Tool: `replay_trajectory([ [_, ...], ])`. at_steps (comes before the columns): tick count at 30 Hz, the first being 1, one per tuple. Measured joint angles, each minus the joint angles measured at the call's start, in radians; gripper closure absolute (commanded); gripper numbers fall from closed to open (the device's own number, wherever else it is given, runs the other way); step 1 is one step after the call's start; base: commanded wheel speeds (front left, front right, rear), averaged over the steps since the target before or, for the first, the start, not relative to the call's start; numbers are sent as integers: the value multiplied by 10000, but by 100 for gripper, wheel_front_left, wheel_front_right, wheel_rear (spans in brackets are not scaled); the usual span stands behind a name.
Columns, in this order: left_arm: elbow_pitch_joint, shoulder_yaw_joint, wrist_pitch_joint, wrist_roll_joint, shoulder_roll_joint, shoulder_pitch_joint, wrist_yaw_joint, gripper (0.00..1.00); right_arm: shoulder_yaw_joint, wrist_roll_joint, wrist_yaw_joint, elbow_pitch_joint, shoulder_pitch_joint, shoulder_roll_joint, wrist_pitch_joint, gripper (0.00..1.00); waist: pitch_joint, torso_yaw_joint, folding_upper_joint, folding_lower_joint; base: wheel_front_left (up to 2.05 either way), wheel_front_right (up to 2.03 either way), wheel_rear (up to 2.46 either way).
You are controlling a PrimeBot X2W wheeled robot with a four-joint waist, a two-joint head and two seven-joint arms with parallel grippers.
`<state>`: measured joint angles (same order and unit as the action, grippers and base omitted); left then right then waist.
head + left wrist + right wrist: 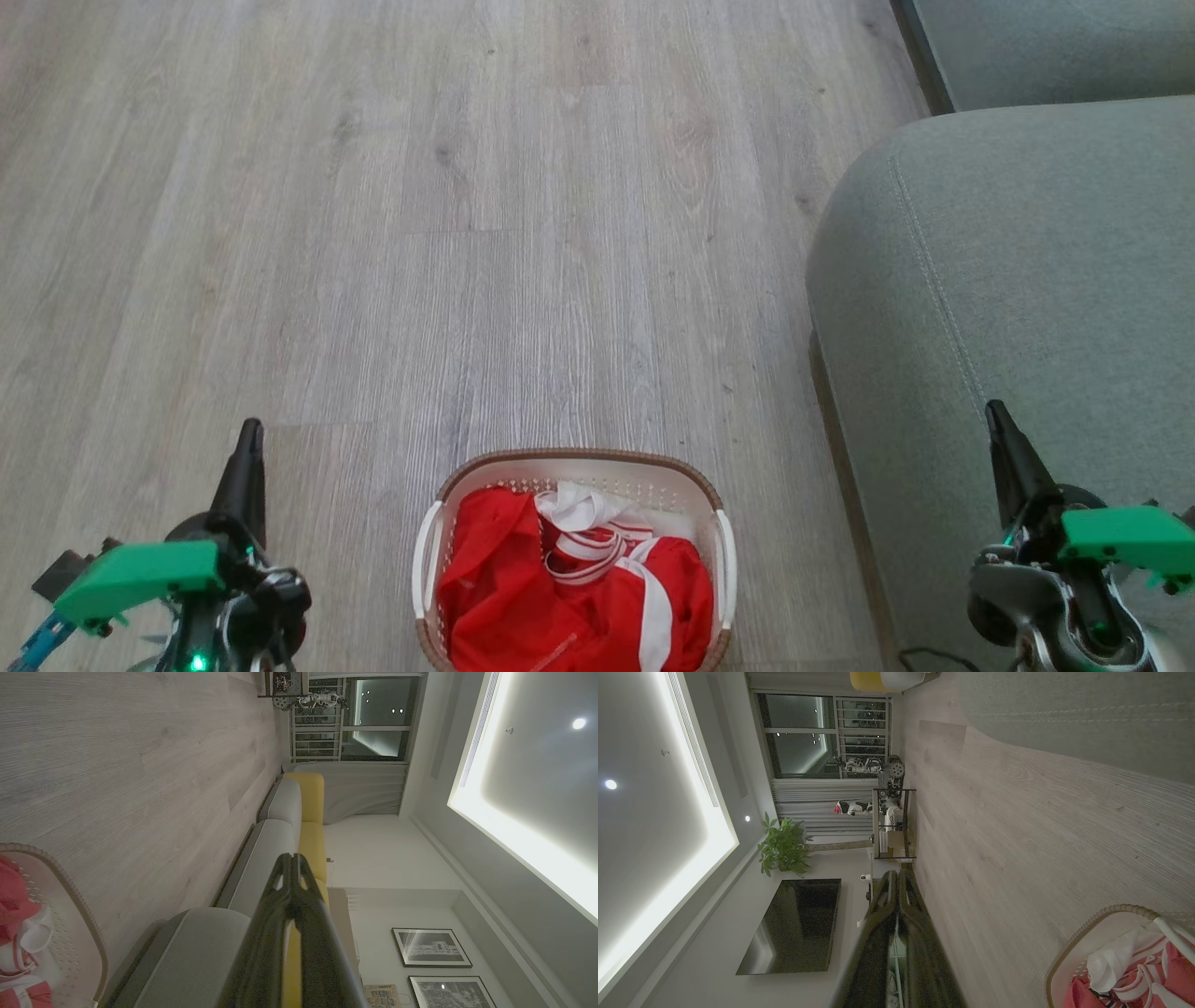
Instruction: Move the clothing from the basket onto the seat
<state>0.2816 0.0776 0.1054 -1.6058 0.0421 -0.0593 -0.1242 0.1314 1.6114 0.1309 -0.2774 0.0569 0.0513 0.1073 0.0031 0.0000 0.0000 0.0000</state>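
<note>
clothing: heaped in basket on floor, between both arms
seat: just right of basket
left claw: closed, empty, left of basket
right claw: closed, empty, over seat edge
step: open one claw, lower into heap, pinch a thick fold, lift clear of rim
</note>
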Motion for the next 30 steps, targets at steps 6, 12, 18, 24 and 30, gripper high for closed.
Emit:
replay_trajectory([
  [6, 0, 0, 0, -2, 0, 0, 0, 100, 0, 0, 0, 0, 0, 0, 0, 100, 0, 0, 0, 0, 0, 0, 0],
  [12, 0, 0, 0, 0, 0, 0, 0, 100, 0, 0, 0, 0, 1, 0, 0, 100, 0, 0, 0, 0, 0, 0, 0],
  [18, 0, 0, 0, 0, 0, 0, 0, 100, 0, 0, 0, 0, 1, 0, 0, 100, 0, 0, 0, 0, 0, 0, 0],
  [24, 0, 0, 0, 0, 0, 0, 0, 100, 0, 0, 0, 0, 1, 0, 0, 100, 0, 0, 0, 0, 0, 0, 0],
  [30, 0, 0, 0, 0, 0, 0, 0, 100, 0, 0, 0, 0, 1, 0, 0, 100, 0, 0, 0, 0, 0, 0, 0],
])
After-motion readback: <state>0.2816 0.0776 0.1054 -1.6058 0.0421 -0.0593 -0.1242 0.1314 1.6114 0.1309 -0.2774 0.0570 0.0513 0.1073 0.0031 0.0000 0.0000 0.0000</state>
